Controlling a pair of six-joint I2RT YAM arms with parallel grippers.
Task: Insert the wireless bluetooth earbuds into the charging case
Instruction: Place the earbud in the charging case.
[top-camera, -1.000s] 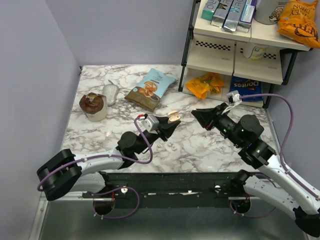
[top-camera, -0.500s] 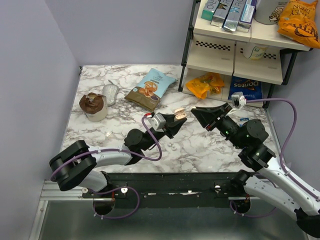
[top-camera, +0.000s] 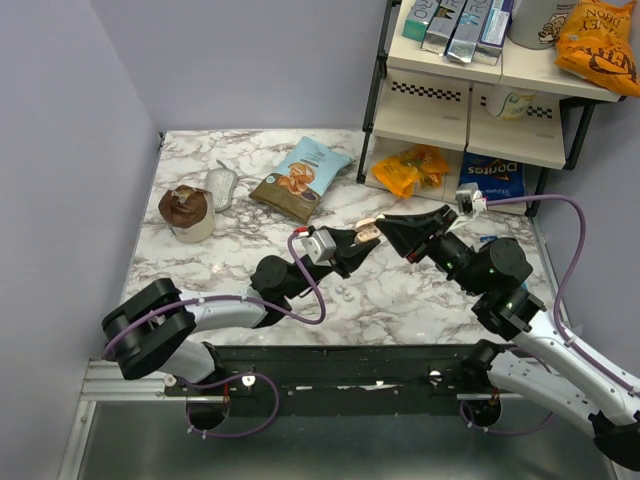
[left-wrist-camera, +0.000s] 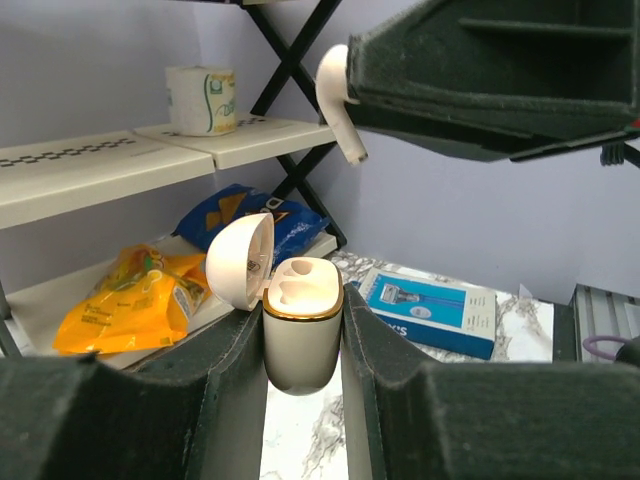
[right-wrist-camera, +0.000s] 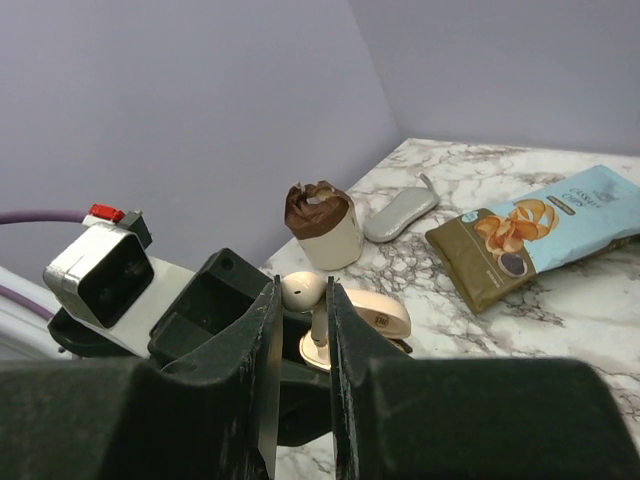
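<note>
Top view: the left end effector (top-camera: 360, 242) is raised above the marble surface (top-camera: 200, 265), closed around the charging case (top-camera: 366, 231), whose tan-peach inner face turns upward; the right end effector (top-camera: 384, 226) brings its tip just beside the case from the right, and what it grips is too small to tell here; small white bits (top-camera: 343, 294) lie on the surface under the left wrist; a blue-and-brown snack bag (top-camera: 303, 178) and a brown-topped cup (top-camera: 187, 213) sit farther back on the left.

Left wrist view: the two dark fingers clamp the case body from both sides; it stands upright, lid hinged open to the left, two recesses showing inside a gold rim; above it and slightly right, the right end effector pinches a white earbud (left-wrist-camera: 335, 95), stem pointing down, apart from the case; a boxed razor (left-wrist-camera: 430, 310) lies on the surface behind.

Right wrist view: the fingers are drawn nearly together, a narrow gap between them, with the earbud held at their tips; the open case sits just beyond, its lid spread to the right.
</note>
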